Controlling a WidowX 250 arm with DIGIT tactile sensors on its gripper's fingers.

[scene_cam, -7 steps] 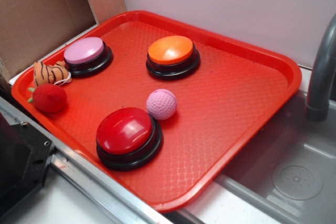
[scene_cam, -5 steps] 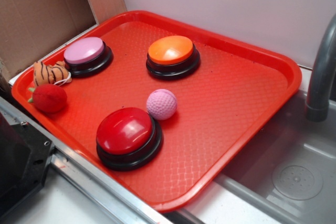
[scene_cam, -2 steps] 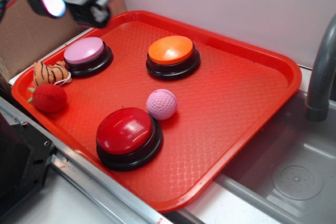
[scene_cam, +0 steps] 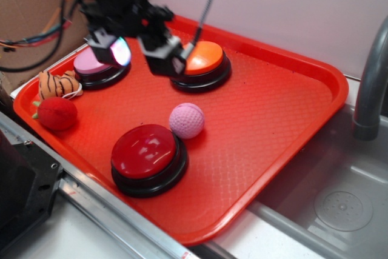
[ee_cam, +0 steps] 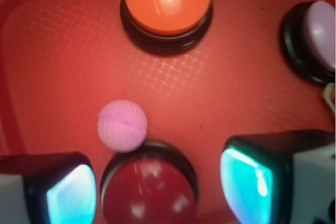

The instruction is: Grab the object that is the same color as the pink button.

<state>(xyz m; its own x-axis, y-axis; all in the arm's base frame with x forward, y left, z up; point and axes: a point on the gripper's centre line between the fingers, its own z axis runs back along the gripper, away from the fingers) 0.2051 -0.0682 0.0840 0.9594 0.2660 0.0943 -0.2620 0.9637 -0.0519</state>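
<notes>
Our hand (scene_cam: 140, 50) hangs released above the red tray (scene_cam: 285, 119), behind the pink golf ball (scene_cam: 186, 120), which touches the red button (scene_cam: 147, 153); open tray lies beyond the ball.

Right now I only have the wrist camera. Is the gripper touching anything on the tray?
Observer: No. From the outside camera the gripper looks to hang open in the air over the tray, between the pink button and the orange button.
Operator: Is anything on the tray outside my picture?
Observer: Yes. A fuzzy red ball and a small striped tiger toy lie at the tray's left edge, near the pink button.
Operator: And beyond the tray?
Observer: A sink with a grey faucet lies along the tray's right side.
</notes>
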